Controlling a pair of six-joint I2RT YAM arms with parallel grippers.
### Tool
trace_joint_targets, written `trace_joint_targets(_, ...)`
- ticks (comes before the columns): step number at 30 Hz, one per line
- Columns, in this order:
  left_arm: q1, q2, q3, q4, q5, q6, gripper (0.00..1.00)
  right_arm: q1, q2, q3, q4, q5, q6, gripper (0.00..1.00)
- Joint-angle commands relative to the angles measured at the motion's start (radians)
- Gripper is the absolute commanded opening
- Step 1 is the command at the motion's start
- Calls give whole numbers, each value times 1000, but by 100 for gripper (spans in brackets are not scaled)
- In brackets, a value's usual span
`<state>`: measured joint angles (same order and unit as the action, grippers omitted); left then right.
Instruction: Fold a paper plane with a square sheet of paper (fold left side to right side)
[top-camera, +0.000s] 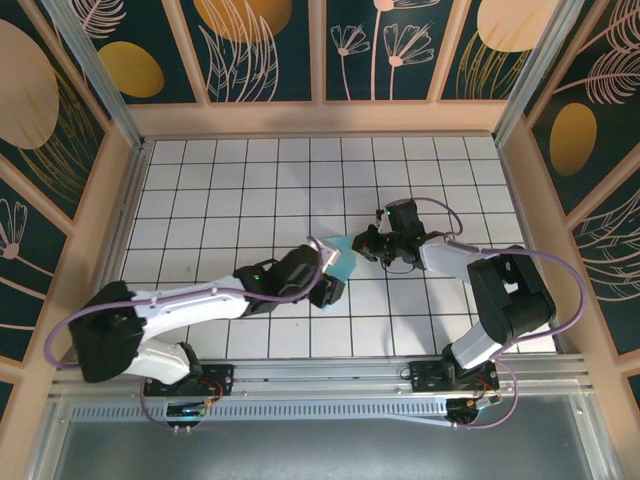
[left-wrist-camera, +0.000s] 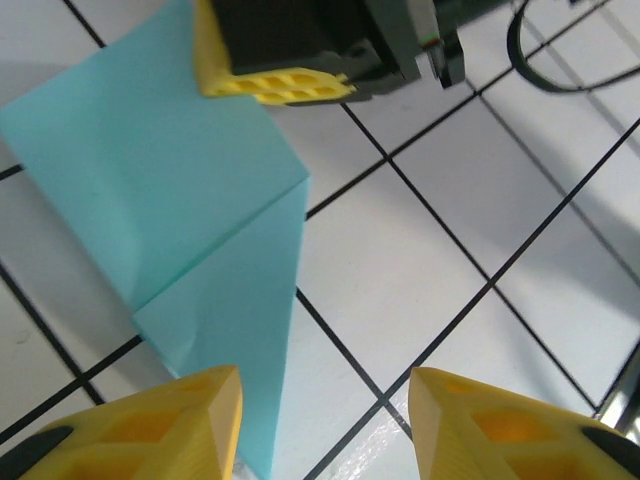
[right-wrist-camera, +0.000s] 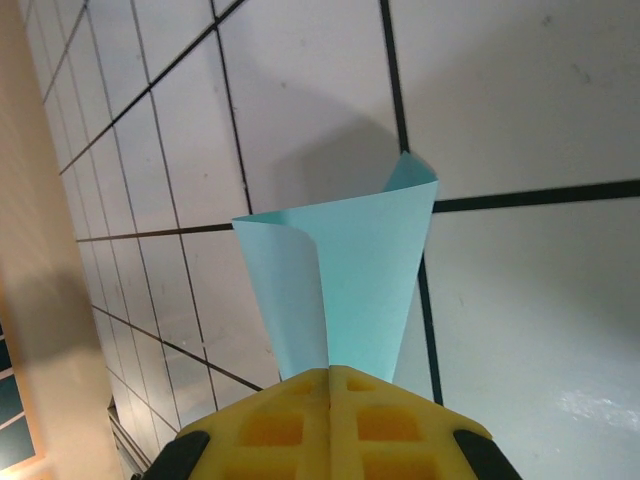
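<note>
1. I am reading the work area against the white tiled table top with black grid lines (top-camera: 200, 200). The thin, matte teal-blue square sheet of paper (left-wrist-camera: 150, 170) is sitting at about the table's centre, a little to its right.
2. The right gripper (right-wrist-camera: 330, 375) is working just right of the table's centre. Its yellow jaws are pressed together and are pinching one edge of the sheet.
3. In the right wrist view, the pinched part is rising off the table and curling over on itself. It is not lying flat.
4. The left gripper (left-wrist-camera: 325, 420) is hovering just near of the table's centre. Its yellow fingers (left-wrist-camera: 190, 430) are spread and are clamping nothing. A pointed corner of the sheet is reaching toward the gap between them.
5. In the left wrist view, a straight diagonal crease is running across the sheet, with a narrower flap tapering toward the left gripper.
6. I am judging the step in hand to be the left-to-right fold. One side is lifted, but it is not yet laid down or creased, though the sheet is already tapering to a point.
7. I am judging that the next move calls for the following:
   - keeping the pinched edge where it is, at the sheet's right side;
   - bringing the spread left fingers down on the flat part so that the sheet is not sliding over the table;
   - pressing along the fold line before the right gripper is releasing.
</note>
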<state>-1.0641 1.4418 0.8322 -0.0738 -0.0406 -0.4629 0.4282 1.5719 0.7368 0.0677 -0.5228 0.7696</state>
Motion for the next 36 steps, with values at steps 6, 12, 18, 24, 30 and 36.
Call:
trace_joint_targets(6,-64,167,112,-89,-183,51,48,2,16,16,-37,15,26,0)
trace_joint_targets(12,-99,259,184,-125,-261,68,48,2,25,21,-36,14,29,0)
trace_joint_targets(18,-123,323,197,-133,-310,69,49,1,29,16,-27,12,35,0)
trace_joint_targets(24,-136,363,200,-164,-365,57,48,1,38,16,-24,10,34,0)
trace_joint_targets(30,-140,364,193,-157,-369,49,34,3,39,16,-22,10,33,0)
trace_joint_targets(36,-142,362,181,-143,-363,40,19,1,42,19,-30,16,27,0)
